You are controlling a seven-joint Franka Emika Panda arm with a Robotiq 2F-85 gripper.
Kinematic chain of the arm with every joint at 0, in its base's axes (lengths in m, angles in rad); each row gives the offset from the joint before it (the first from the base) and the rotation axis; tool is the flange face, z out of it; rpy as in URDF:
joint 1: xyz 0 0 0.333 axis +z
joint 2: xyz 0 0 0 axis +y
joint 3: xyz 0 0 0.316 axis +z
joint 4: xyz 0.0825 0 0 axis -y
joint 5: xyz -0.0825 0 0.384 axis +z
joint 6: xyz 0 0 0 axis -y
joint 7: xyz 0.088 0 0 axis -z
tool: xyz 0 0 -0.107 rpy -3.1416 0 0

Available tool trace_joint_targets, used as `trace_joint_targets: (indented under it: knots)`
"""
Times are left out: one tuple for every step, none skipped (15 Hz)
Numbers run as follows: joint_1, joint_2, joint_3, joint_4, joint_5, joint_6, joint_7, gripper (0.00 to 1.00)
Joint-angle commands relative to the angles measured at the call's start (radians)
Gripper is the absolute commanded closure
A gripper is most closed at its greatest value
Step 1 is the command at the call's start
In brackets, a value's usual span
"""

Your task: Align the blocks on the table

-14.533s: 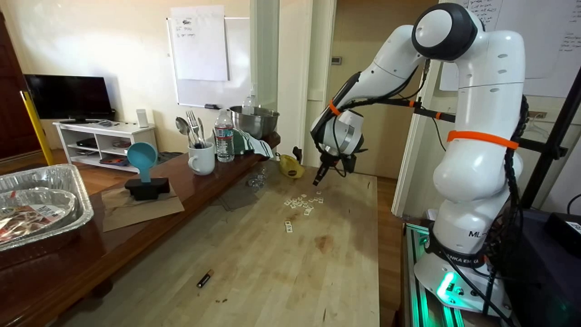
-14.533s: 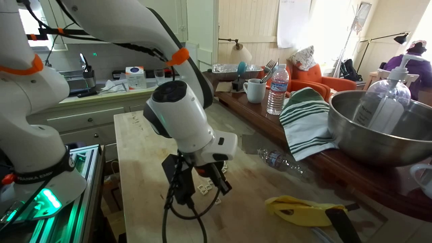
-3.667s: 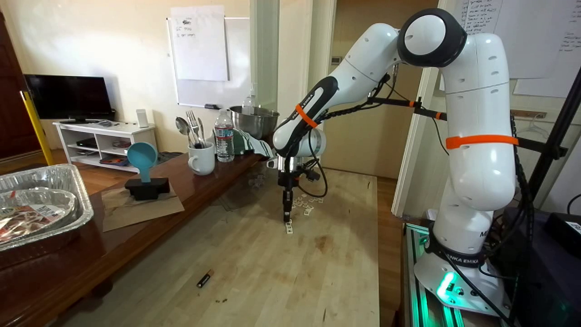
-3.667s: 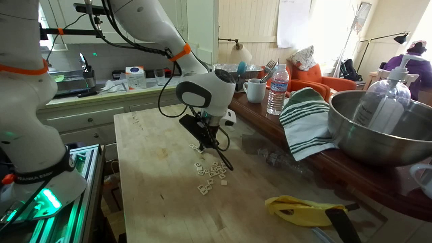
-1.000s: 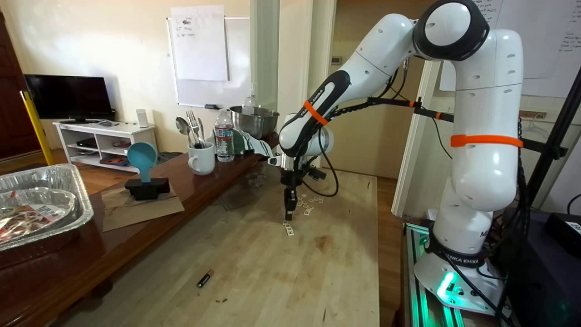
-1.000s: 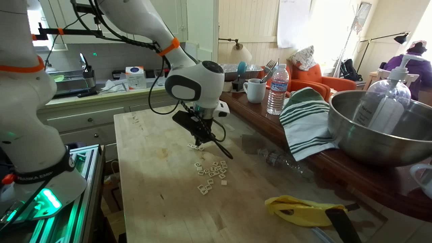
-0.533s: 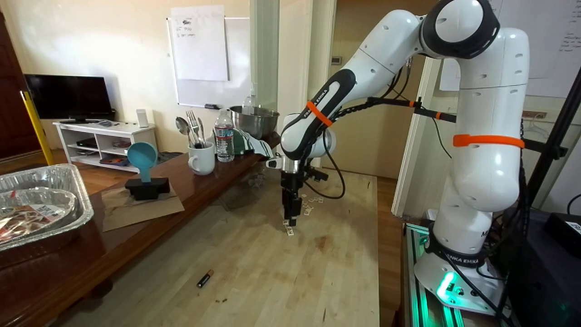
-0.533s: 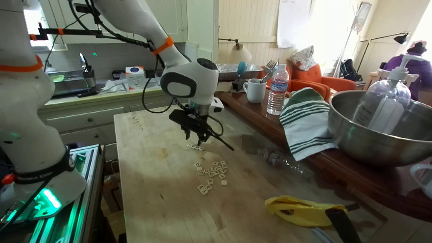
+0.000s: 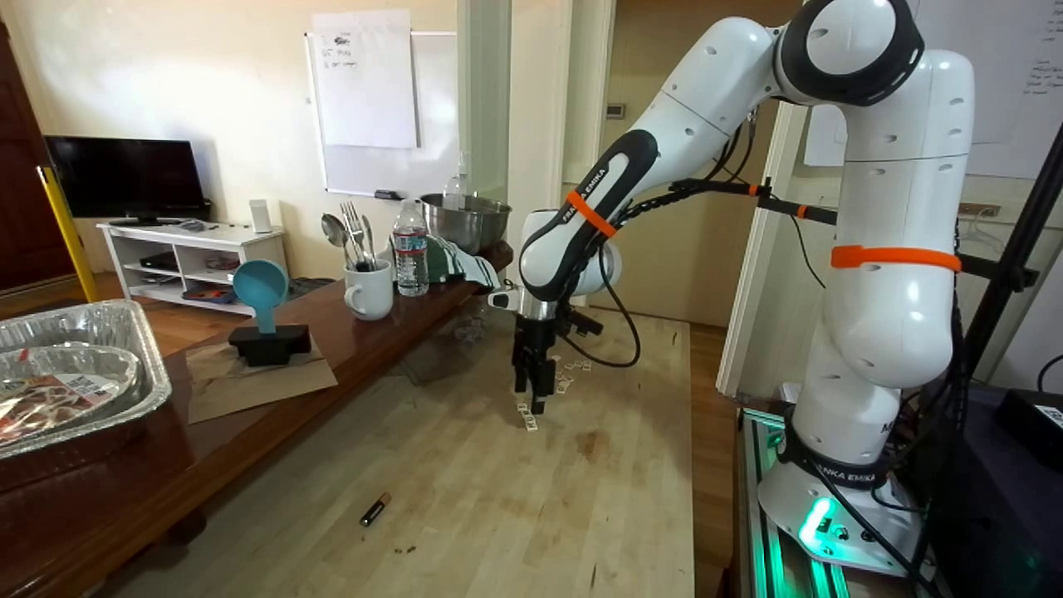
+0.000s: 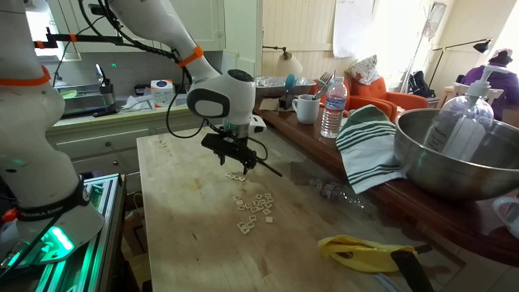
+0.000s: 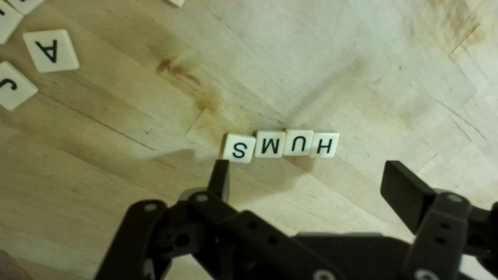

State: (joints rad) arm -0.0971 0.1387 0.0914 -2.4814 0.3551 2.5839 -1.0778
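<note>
Small whitish letter blocks lie on the light wooden table [image 9: 465, 515]. In the wrist view the S block [image 11: 239, 148], M block [image 11: 270, 144], U block [image 11: 298, 142] and H block [image 11: 324, 145] form a short, slightly uneven row; S is tilted, with a narrow gap beside M. My gripper [image 11: 307, 163] stands open just beside this row, nothing between its fingers; one fingertip appears close to S, though contact cannot be told. Loose blocks include an A block [image 11: 51, 50] and a J block [image 11: 15, 86]. An exterior view shows several scattered blocks [image 10: 254, 209] apart from the row [image 10: 234, 177].
A battery [image 9: 375, 509] lies on the table. A yellow bag [image 10: 361, 253] and a toppled plastic bottle [image 10: 338, 194] are near the raised dark wooden ledge [image 9: 374, 342]. On that ledge stand a mug of cutlery [image 9: 368, 292] and an upright bottle [image 9: 410, 253].
Within the last second my jaws have spread from nearly shut to open, and the gripper has shifted slightly toward the arm's base. Earlier it hung farther back, and the row was shorter.
</note>
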Motion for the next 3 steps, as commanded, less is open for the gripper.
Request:
trace_joint_targets:
  knots:
    - [0.013,-0.022,-0.007,-0.042,-0.005,0.04,-0.001,0.0]
    - [0.009,-0.001,-0.007,-0.008,0.0,0.008,0.001,0.0]
    - [0.009,-0.001,-0.007,-0.011,0.0,0.011,0.001,0.0]
